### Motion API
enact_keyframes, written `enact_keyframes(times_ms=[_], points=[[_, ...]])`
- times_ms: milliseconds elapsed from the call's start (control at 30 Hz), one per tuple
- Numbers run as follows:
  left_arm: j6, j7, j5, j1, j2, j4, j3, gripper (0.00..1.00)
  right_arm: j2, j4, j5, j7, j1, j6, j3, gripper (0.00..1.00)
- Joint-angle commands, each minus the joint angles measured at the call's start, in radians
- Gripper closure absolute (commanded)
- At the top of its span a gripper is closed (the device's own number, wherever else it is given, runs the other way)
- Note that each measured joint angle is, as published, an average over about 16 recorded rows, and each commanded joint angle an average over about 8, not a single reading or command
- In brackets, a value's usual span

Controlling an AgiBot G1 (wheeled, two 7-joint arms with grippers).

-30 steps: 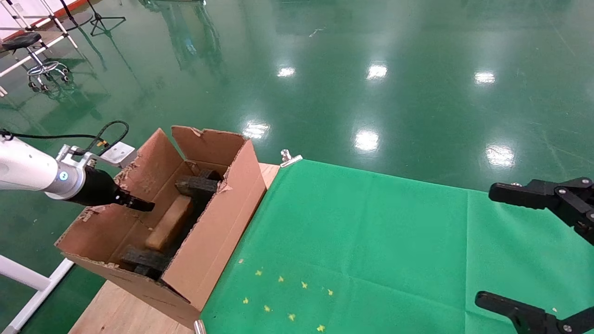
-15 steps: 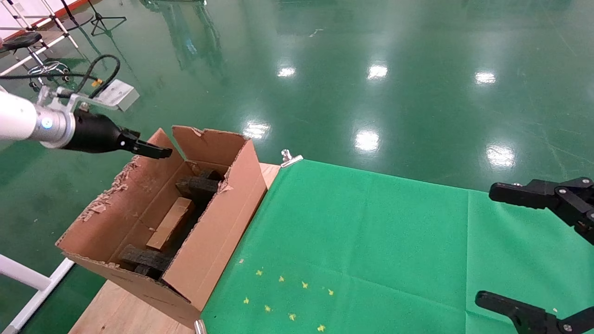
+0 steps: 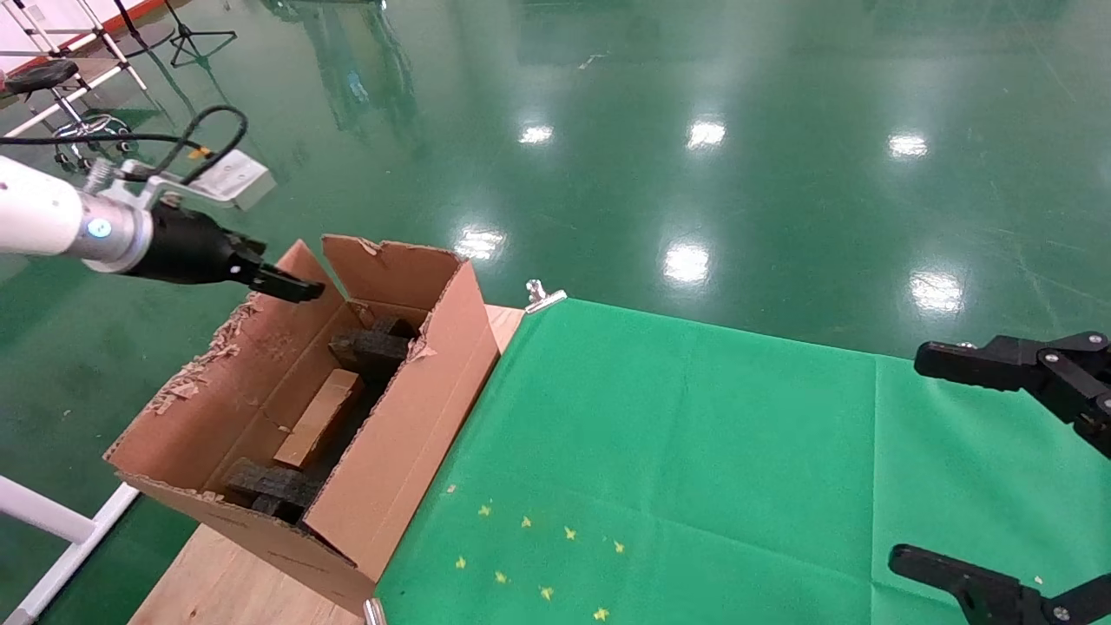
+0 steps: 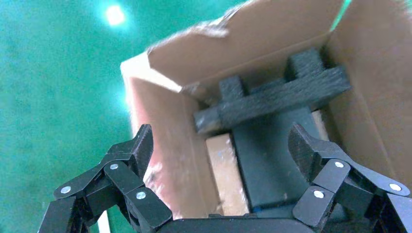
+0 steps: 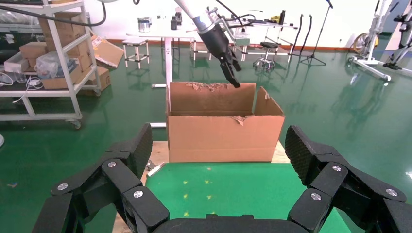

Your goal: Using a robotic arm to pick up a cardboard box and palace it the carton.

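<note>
The carton [image 3: 408,417] stands on the table's left end with its flaps up. Inside it the cardboard box [image 3: 318,417] lies flat between dark foam blocks [image 3: 369,347]. The robotic arm is my left one; its gripper [image 3: 291,288] hangs open and empty over the carton's far left flap, clear of the box. The left wrist view looks past that open gripper [image 4: 221,141] down onto the cardboard box [image 4: 226,174] and the foam [image 4: 272,99]. My right gripper [image 3: 946,469] stays open at the right edge over the cloth. The right wrist view shows the carton [image 5: 223,131] past the open gripper [image 5: 219,143].
A green cloth [image 3: 694,460] with small yellow marks [image 3: 529,555] covers most of the table. Bare wood [image 3: 226,582] shows under the carton, and a metal clamp [image 3: 540,295] holds the cloth's far corner. A stool [image 3: 52,87] and stands are on the floor to the left.
My left gripper has lifted out of the carton to above its far left flap, then edged slightly right. The cardboard box stays inside. The right arm has not moved.
</note>
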State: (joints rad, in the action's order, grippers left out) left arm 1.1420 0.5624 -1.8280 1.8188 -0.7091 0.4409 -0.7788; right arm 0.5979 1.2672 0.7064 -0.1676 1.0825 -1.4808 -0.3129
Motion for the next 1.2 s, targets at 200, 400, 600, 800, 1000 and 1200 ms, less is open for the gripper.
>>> enact_keyframes(times_ms=[200, 400, 600, 800, 1000, 1200], points=[[0.041, -0.043, 0.125, -0.084, 0.011, 0.097, 0.057, 0.0, 0.0, 0.0, 0.0, 0.0, 0.0, 0.0, 0.0, 0.0], [0.079, -0.083, 0.243, -0.165, 0.022, 0.188, 0.11, 0.0, 0.0, 0.0, 0.0, 0.0, 0.0, 0.0, 0.0, 0.0], [0.117, -0.123, 0.361, -0.244, 0.032, 0.278, 0.164, 0.0, 0.0, 0.0, 0.0, 0.0, 0.0, 0.0, -0.001, 0.0], [0.154, -0.163, 0.477, -0.324, 0.043, 0.368, 0.217, 0.0, 0.0, 0.0, 0.0, 0.0, 0.0, 0.0, -0.001, 0.0], [0.192, -0.204, 0.596, -0.404, 0.053, 0.458, 0.271, 0.0, 0.0, 0.0, -0.001, 0.0, 0.0, 0.0, -0.001, 0.0], [0.23, -0.244, 0.714, -0.484, 0.064, 0.549, 0.325, 0.0, 0.0, 0.0, -0.001, 0.001, 0.0, 0.0, -0.001, 0.0]])
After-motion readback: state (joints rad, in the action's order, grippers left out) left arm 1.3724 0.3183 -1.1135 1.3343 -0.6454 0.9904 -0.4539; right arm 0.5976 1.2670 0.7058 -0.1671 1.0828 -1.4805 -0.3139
